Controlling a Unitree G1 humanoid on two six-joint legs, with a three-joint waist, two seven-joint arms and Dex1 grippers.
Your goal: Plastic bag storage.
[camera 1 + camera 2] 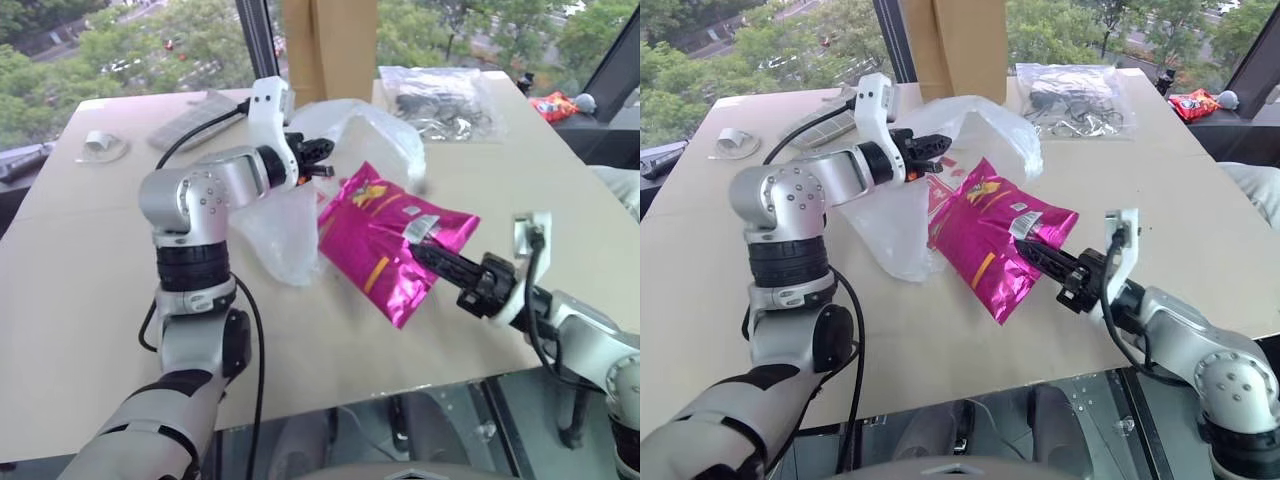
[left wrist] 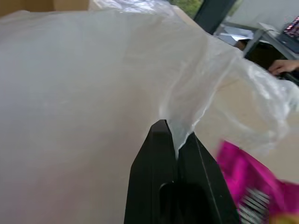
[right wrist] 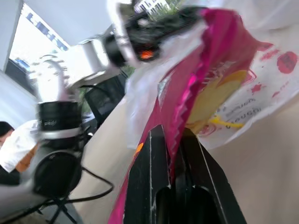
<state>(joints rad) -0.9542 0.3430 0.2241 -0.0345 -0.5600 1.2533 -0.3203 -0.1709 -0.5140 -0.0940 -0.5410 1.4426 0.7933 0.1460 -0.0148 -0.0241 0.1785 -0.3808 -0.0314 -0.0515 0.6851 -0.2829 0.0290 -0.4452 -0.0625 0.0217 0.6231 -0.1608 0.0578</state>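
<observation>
The plastic bag, thin and translucent white with red print, hangs open above the table in the left eye view. My left gripper is shut on the bag's upper edge; its wrist view shows the film pinched between the black fingertips. The pink snack packet is lifted and tilted, its top corner against the bag's mouth. My right gripper is shut on the packet's right end, and the foil edge runs between its fingers in the right wrist view.
A tall brown paper bag stands at the table's far edge. Beside it lies a clear pouch of dark items. A small red packet sits far right, a white roll far left. A person's hand shows beyond the table.
</observation>
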